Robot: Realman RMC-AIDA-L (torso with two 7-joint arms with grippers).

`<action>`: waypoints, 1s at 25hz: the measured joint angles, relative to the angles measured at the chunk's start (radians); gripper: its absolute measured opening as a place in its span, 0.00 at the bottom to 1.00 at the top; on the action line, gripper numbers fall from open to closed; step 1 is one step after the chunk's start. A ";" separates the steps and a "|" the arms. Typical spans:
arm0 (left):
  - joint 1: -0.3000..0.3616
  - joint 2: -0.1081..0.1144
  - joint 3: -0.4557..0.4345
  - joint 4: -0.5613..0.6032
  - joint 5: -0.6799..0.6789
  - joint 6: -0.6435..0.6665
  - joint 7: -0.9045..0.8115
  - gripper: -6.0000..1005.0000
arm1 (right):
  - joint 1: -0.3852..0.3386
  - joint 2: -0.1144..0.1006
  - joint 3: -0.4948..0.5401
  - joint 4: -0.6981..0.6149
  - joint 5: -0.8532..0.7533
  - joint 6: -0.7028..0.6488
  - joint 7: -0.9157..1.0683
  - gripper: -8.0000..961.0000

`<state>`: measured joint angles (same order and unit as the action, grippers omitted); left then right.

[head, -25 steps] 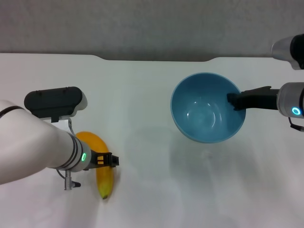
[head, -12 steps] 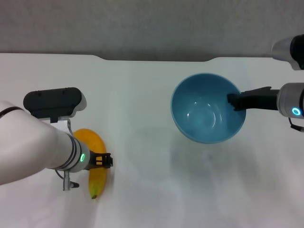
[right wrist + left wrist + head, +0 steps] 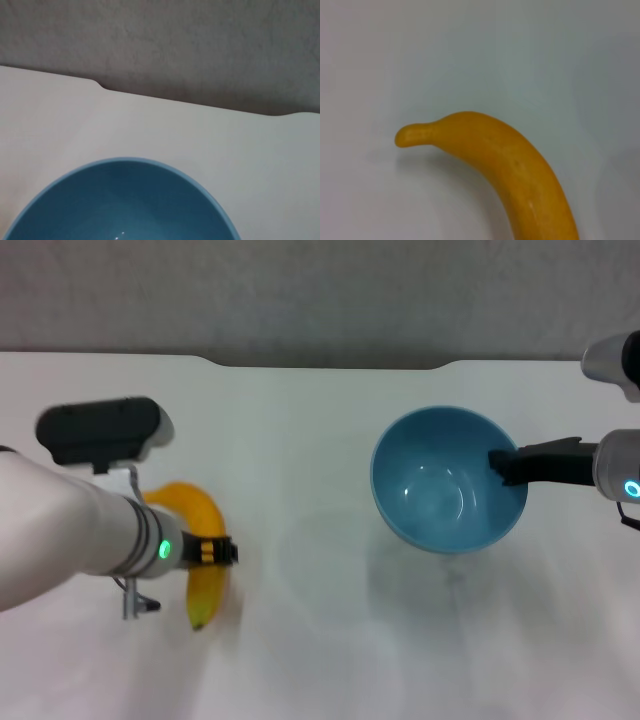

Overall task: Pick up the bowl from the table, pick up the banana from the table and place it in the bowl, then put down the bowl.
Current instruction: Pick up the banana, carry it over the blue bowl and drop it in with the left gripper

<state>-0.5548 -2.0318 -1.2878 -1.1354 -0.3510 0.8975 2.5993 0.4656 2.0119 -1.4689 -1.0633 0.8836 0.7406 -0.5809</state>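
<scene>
A light-blue bowl (image 3: pixel 447 485) hangs a little above the white table (image 3: pixel 310 430) on the right, its shadow lying below it. My right gripper (image 3: pixel 502 464) is shut on the bowl's right rim. In the right wrist view the bowl (image 3: pixel 117 202) fills the lower part, empty inside. On the left, the yellow-orange banana (image 3: pixel 187 510) is clamped near its middle by my left gripper (image 3: pixel 220 552), its dark tip pointing toward the near edge. The left wrist view shows the banana (image 3: pixel 520 170) curving over the table, its stem end free.
The table's far edge (image 3: pixel 330 366) has a notch against the grey wall (image 3: pixel 320 290). My bulky left forearm (image 3: pixel 60 530) covers the table's near left part. Bare white surface lies between banana and bowl.
The bowl has shifted right and slightly nearer with my right gripper. My left gripper has closed on the banana.
</scene>
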 joint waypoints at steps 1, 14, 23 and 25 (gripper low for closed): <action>0.017 0.000 -0.011 -0.034 0.016 0.003 0.010 0.49 | 0.000 0.000 -0.001 0.003 0.002 -0.001 0.000 0.07; 0.128 -0.001 -0.064 -0.391 0.160 0.036 0.041 0.49 | 0.080 0.001 -0.012 0.185 0.153 -0.025 -0.115 0.07; 0.162 -0.003 -0.020 -0.576 0.155 -0.028 0.061 0.49 | 0.155 0.003 -0.013 0.294 0.227 -0.039 -0.169 0.07; 0.167 -0.003 0.001 -0.588 0.151 -0.066 0.062 0.49 | 0.170 0.003 -0.013 0.309 0.250 -0.040 -0.173 0.07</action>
<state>-0.3880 -2.0350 -1.2867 -1.7238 -0.2003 0.8316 2.6615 0.6354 2.0146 -1.4818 -0.7541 1.1333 0.7003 -0.7536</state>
